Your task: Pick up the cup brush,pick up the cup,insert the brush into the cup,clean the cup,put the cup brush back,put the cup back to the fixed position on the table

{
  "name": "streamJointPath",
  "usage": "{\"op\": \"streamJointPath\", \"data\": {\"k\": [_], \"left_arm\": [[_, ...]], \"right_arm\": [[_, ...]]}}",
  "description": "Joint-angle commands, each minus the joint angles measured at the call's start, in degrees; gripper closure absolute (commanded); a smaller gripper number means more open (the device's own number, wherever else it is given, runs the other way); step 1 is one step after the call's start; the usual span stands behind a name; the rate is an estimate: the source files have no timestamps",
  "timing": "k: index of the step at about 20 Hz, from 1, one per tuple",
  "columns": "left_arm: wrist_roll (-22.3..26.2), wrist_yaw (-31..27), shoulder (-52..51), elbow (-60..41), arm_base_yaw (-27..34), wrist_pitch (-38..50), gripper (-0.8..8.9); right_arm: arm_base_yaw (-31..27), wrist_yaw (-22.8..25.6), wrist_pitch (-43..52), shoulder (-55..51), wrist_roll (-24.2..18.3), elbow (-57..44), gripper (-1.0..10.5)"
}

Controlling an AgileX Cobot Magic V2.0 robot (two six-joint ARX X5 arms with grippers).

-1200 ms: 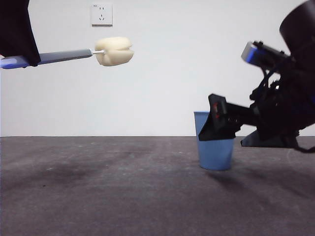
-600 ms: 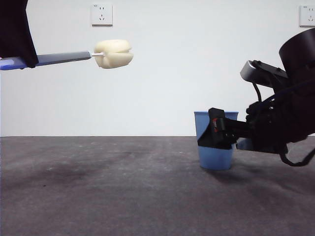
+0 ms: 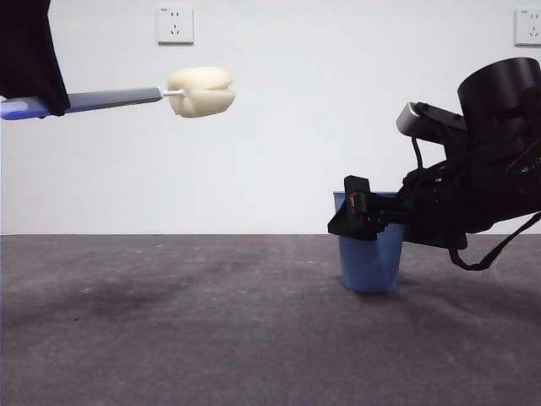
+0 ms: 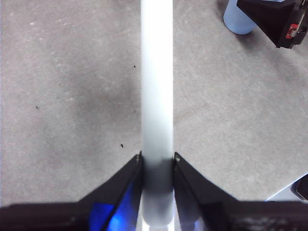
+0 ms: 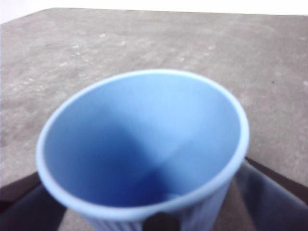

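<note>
The cup brush's grey handle [image 4: 157, 86] runs straight out between my left gripper's [image 4: 157, 156] jaws, which are shut on it. In the front view that gripper [image 3: 46, 100] is high at the left and holds the brush level, its cream sponge head [image 3: 201, 91] pointing right, well above the table. The blue ribbed cup [image 3: 369, 258] stands upright on the table at the right. My right gripper [image 3: 351, 218] reaches in from the right at rim height. Its wrist view shows the cup [image 5: 144, 144] between the open jaws, one on each side, with a thin gap showing.
The dark grey table [image 3: 169, 321] stretches bare left of the cup. Wall sockets [image 3: 174, 24] sit on the white back wall. The left wrist view shows the cup [image 4: 237, 21] and a jaw of the right gripper [image 4: 274, 19] far ahead of the brush.
My right gripper has levelled out and slid left until its jaws straddle the cup's upper part. The brush head has drifted slightly right. The cup has not moved.
</note>
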Motion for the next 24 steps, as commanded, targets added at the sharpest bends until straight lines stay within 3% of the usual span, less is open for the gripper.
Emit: {"op": "streamJointPath", "data": {"k": [1, 5, 7, 10, 12, 18, 24], "left_arm": [[0.5, 0.0, -0.1, 0.0, -0.2, 0.4, 8.23], [0.6, 0.0, -0.1, 0.0, -0.2, 0.3, 8.22], [0.9, 0.0, -0.1, -0.1, -0.2, 0.2, 8.22], [4.5, -0.1, -0.1, -0.1, -0.2, -0.5, 8.22], [7.1, -0.1, -0.1, 0.0, -0.2, -1.2, 8.22], [16.2, 0.1, -0.1, 0.0, -0.1, -3.9, 8.23], [28.6, 2.6, -0.1, -0.1, -0.2, -10.4, 8.22]], "right_arm": [[0.2, -0.1, 0.3, 0.7, -0.3, 0.1, 6.2], [0.2, -0.8, 0.3, 0.7, -0.3, 0.1, 9.5], [0.3, -4.4, 0.1, 0.4, 0.3, 0.1, 9.6], [1.5, -4.1, -5.6, -4.6, 0.6, 0.1, 9.6], [2.7, -2.4, -13.7, -11.1, -2.4, 0.1, 9.6], [6.9, 6.8, -56.2, -31.2, -14.6, 5.7, 9.6], [13.6, 18.4, -82.8, -34.6, -25.5, 14.2, 9.6]]}}
